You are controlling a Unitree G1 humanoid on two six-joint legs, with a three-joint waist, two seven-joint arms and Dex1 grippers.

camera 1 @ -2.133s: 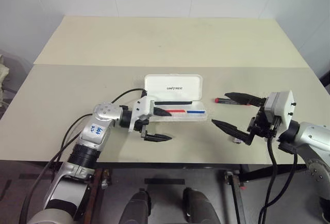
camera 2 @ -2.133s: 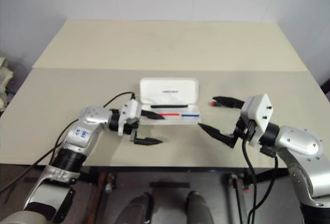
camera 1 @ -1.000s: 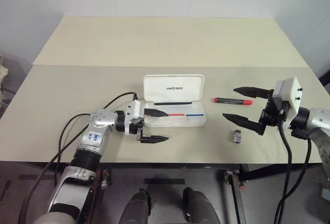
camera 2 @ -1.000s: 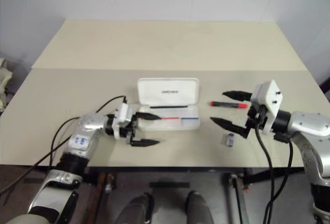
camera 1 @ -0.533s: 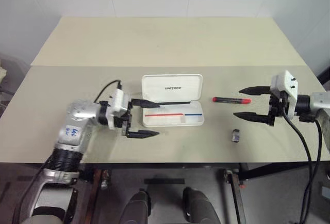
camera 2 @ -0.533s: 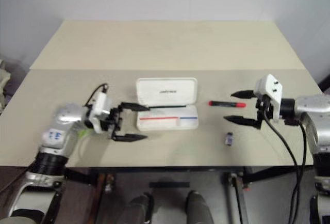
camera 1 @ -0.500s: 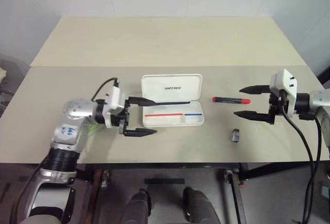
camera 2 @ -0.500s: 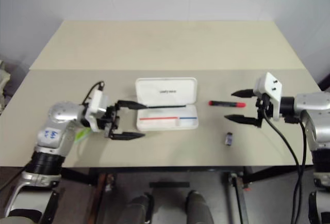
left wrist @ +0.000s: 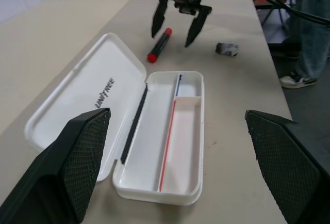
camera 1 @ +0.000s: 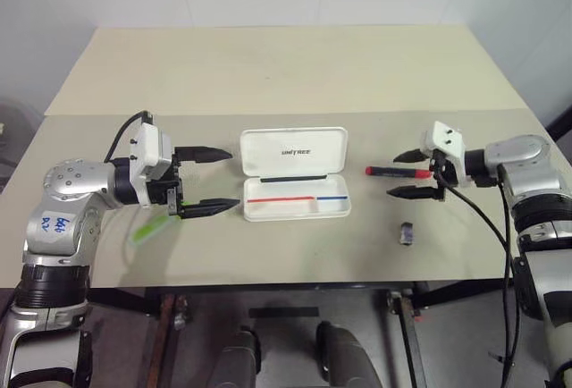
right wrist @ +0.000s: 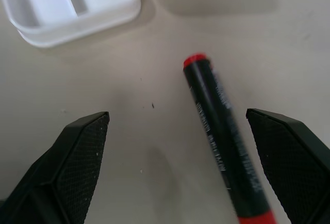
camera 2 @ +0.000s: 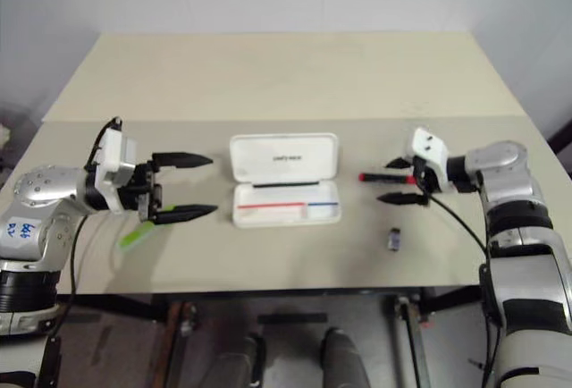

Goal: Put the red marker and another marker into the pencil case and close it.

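Note:
The white pencil case lies open in the middle of the table, lid back, its tray empty apart from printed red and blue stripes. The red marker lies on the table to the right of the case. My right gripper is open, angled down over it, a finger on each side and not touching; in the right wrist view the marker sits between the fingers. My left gripper is open and empty, raised left of the case. A light green marker lies on the table beneath my left hand.
A small grey object sits near the front edge, right of the case. The table's far half is bare. In the left wrist view a person's leg stands beyond the table's right end.
My left gripper has drawn back to the left and risen away from the case. My right gripper has reached forward and down until its fingers straddle the red marker.

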